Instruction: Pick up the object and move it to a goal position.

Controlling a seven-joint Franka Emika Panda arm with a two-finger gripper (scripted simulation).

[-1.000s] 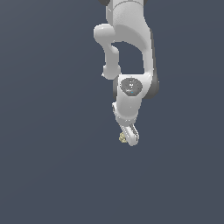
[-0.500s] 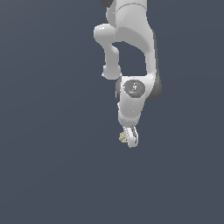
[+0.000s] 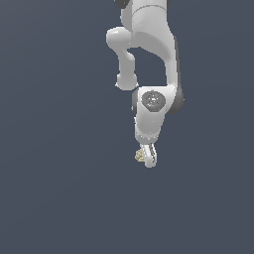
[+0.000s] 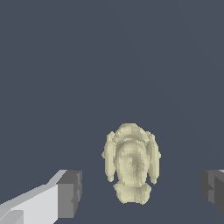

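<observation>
The arm has bent lower since a moment ago, and the hand (image 3: pixel 148 158) has come down a little closer to the object (image 3: pixel 139 156). The object itself looks like it has not moved.

The hand is spread apart. In the wrist view its two dark pads (image 4: pixel 69 194) sit wide on each side, and the object (image 4: pixel 131 167) lies in the gap between them, not touching either one. It is nearer to one pad than to the other. In the exterior view the little lump peeks out just beside the hand's tips.

The object is a small, bumpy, pale yellow clump. It lies on the flat dark grey bench (image 3: pixel 59 198).

How far along is the job? I think it is only at the start. The hand is lined up around the object, but nothing is grabbed yet. The squeeze, the lift and the carry to the goal spot are all left to do. No goal mark shows in either picture, so I cannot tell where it is.

Counting things: one object, one arm, one hand with two fingers.
</observation>
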